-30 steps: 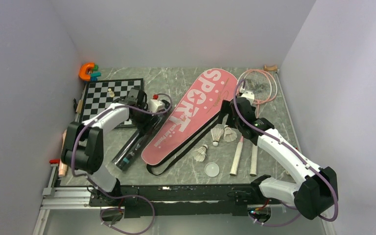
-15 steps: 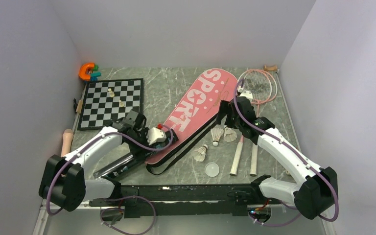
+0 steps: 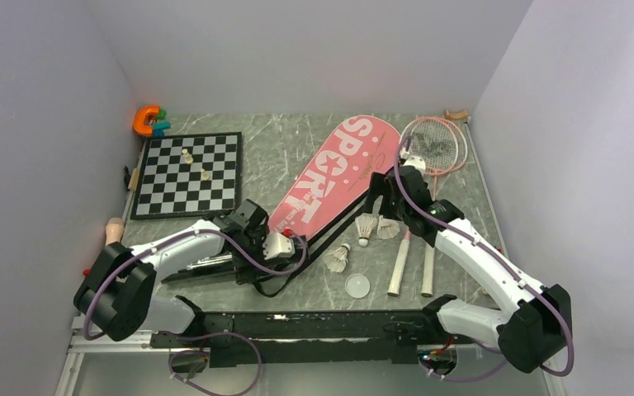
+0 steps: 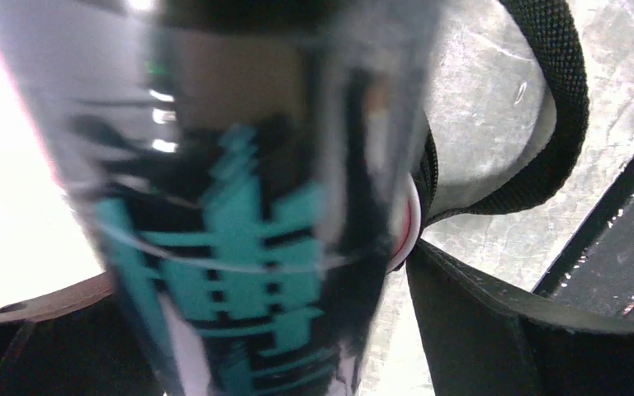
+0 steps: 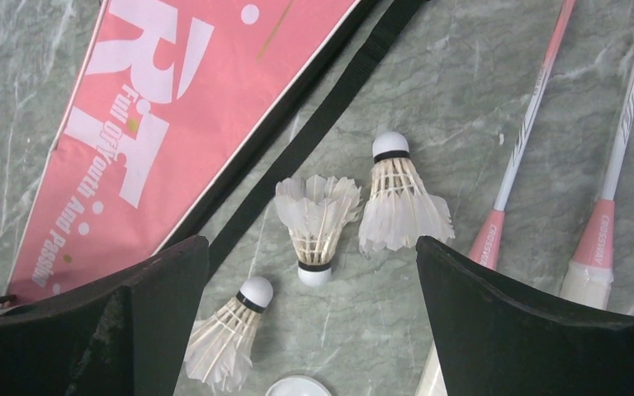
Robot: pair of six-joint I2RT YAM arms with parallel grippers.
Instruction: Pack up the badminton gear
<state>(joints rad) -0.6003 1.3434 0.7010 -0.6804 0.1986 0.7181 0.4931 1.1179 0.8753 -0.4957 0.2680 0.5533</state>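
The long black tube [image 3: 202, 266] lies flat near the table's front left edge. My left gripper [image 3: 279, 247] is at its right end. In the left wrist view the tube [image 4: 239, 206], with teal lettering, fills the space between the spread fingers of my left gripper [image 4: 239, 330], and a thin gap shows at the right finger [image 4: 495, 330]. The pink "SPORT" bag [image 3: 338, 177] lies diagonally mid-table. Three shuttlecocks [image 5: 318, 219] [image 5: 398, 198] [image 5: 227, 334] lie under my open right gripper [image 5: 309, 256] [image 3: 382, 198]. Two pink rackets [image 3: 433, 148] lie to the right.
The bag's black strap [image 4: 553, 99] loops on the table beside the tube's end. A small white lid [image 3: 357, 285] lies near the front edge. A chessboard [image 3: 186, 173] with pieces and an orange U-shaped toy [image 3: 145, 120] sit at the back left. Walls close in on both sides.
My left arm has swung the tube from beside the chessboard down to the front left, laying it flat. Its jaws have widened. The right arm has not moved.
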